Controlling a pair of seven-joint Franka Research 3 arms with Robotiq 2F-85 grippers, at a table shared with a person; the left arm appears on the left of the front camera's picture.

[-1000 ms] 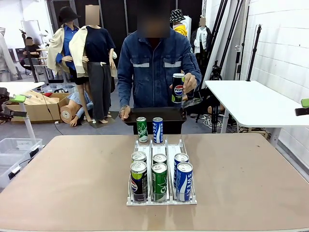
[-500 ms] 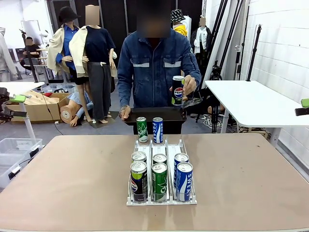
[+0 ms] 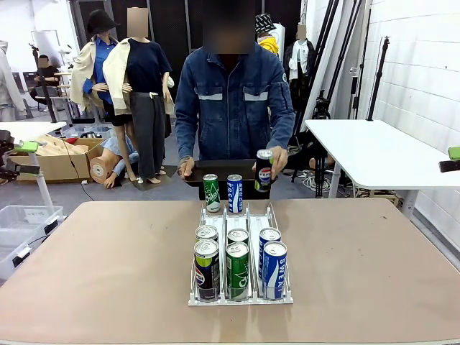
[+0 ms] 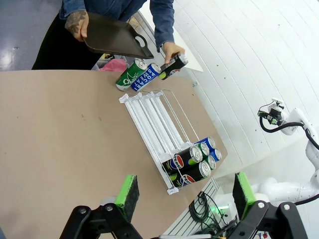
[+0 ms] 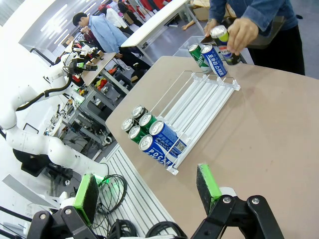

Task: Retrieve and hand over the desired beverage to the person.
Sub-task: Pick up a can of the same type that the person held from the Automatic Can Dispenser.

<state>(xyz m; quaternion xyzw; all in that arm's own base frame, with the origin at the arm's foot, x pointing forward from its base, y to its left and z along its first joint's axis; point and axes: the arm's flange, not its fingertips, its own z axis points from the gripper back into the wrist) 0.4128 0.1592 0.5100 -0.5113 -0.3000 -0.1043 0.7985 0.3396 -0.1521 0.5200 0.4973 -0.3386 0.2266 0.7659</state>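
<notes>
Looking across the desk, the person stands at its far edge. One hand holds a black tray, and the other hand grips a Pepsi can upright. The can is just beside a blue can and a green can at the far end of the rack.

From the left wrist, the left claw is spread wide with nothing between its pads. The Pepsi can is far off in the person's hand.

From the right wrist, the right claw is likewise spread and empty, well apart from the held can.
</notes>
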